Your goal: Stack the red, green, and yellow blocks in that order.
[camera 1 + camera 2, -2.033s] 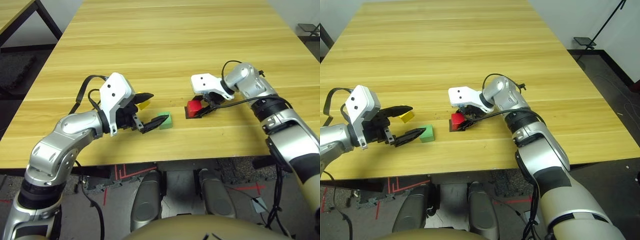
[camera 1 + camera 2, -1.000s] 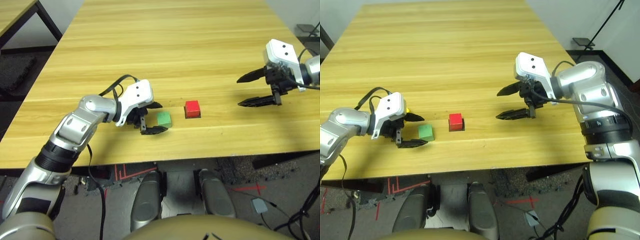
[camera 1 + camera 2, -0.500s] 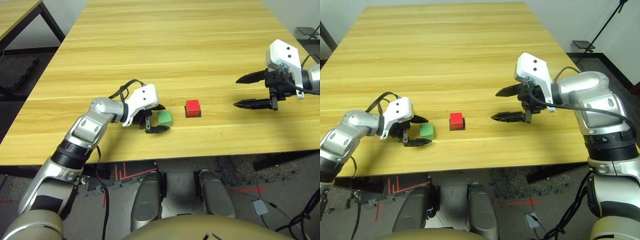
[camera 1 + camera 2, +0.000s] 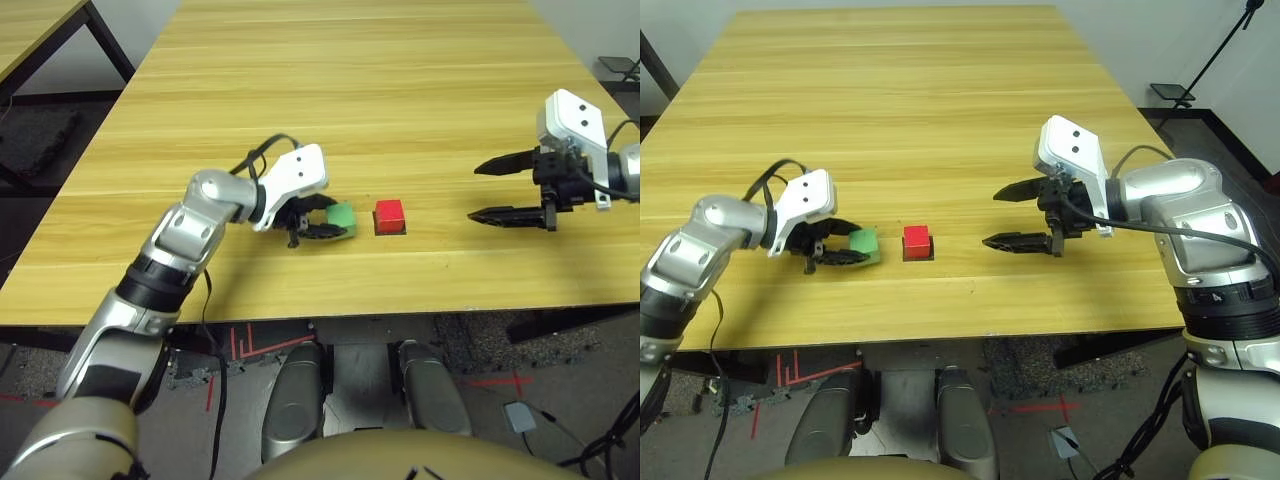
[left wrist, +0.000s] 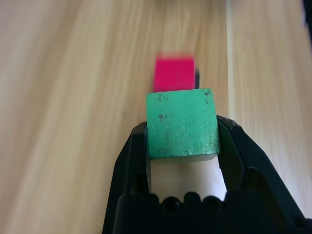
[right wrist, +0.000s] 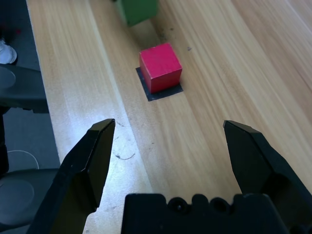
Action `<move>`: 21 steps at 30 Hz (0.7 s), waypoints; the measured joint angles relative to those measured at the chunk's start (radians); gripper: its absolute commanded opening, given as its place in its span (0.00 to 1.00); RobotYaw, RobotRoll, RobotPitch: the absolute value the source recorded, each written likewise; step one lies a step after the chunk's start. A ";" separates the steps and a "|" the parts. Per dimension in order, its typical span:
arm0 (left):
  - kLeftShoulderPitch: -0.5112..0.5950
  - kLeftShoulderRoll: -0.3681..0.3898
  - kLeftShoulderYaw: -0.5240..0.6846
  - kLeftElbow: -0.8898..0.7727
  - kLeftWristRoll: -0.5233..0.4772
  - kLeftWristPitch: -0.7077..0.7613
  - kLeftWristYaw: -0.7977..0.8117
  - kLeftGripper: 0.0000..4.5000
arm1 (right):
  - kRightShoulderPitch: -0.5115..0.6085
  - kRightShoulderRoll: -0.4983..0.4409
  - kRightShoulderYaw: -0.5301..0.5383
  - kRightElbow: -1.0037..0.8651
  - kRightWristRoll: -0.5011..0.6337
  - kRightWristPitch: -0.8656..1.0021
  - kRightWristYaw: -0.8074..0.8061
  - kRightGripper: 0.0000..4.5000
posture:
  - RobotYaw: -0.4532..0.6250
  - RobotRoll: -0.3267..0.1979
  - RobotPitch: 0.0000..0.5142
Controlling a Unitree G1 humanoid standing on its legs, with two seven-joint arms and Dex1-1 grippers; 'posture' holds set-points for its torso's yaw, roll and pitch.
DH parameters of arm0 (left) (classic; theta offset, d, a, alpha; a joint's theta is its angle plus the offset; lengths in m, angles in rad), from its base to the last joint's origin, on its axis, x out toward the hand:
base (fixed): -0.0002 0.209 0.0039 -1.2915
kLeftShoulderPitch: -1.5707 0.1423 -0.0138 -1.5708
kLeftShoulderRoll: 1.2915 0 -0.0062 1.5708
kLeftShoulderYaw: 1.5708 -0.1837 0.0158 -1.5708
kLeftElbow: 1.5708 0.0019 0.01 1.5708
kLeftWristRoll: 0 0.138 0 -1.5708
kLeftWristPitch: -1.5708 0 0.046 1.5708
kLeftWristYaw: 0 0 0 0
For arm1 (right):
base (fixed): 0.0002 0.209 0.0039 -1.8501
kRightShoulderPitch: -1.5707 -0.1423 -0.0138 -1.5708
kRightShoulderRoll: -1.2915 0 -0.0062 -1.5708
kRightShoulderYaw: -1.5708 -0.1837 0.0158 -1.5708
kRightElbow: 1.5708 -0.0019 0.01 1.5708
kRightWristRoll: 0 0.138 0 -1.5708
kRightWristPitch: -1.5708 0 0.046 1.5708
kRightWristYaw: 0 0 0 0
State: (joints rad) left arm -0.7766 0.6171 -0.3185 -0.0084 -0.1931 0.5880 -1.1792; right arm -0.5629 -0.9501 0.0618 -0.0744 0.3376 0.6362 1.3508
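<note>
Left gripper [image 5: 182, 146] clamps matte green cube [image 5: 182, 123]

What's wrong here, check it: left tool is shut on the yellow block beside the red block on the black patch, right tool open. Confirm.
One error: the block in the left tool is green, not yellow. The left wrist view shows the green block clamped between its fingers. The rest holds: the red block sits on the black patch, and the right tool is open.
</note>
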 measured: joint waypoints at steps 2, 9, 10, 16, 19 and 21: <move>-0.055 -0.032 -0.011 0.023 -0.001 0.008 -0.016 0.45 | 0.012 -0.003 -0.004 -0.012 0.002 0.002 -0.004 1.00 | 0.49 0.54 0.21; -0.128 -0.157 -0.058 0.177 0.012 -0.017 -0.038 0.45 | 0.045 -0.003 -0.010 -0.050 0.036 0.016 -0.035 1.00 | 0.45 0.56 0.21; -0.133 -0.169 -0.064 0.203 0.022 -0.029 -0.039 0.45 | 0.050 -0.003 -0.012 -0.056 0.038 0.020 -0.040 1.00 | 0.45 0.56 0.21; -0.146 -0.204 -0.077 0.313 0.056 -0.092 -0.047 0.45 | 0.072 -0.008 -0.027 -0.075 0.042 0.037 -0.065 1.00 | 0.43 0.56 0.19; -0.146 -0.204 -0.077 0.324 0.066 -0.110 -0.055 0.45 | 0.078 -0.012 -0.040 -0.090 0.058 0.045 -0.079 1.00 | 0.43 0.56 0.19; -0.146 -0.205 -0.077 0.328 0.066 -0.111 -0.057 0.45 | 0.083 -0.012 -0.040 -0.094 0.064 0.046 -0.083 1.00 | 0.43 0.56 0.19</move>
State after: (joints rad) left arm -0.9224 0.4121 -0.3957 0.3195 -0.1267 0.4774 -1.2360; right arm -0.4794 -0.9625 0.0220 -0.1686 0.4015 0.6824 1.2674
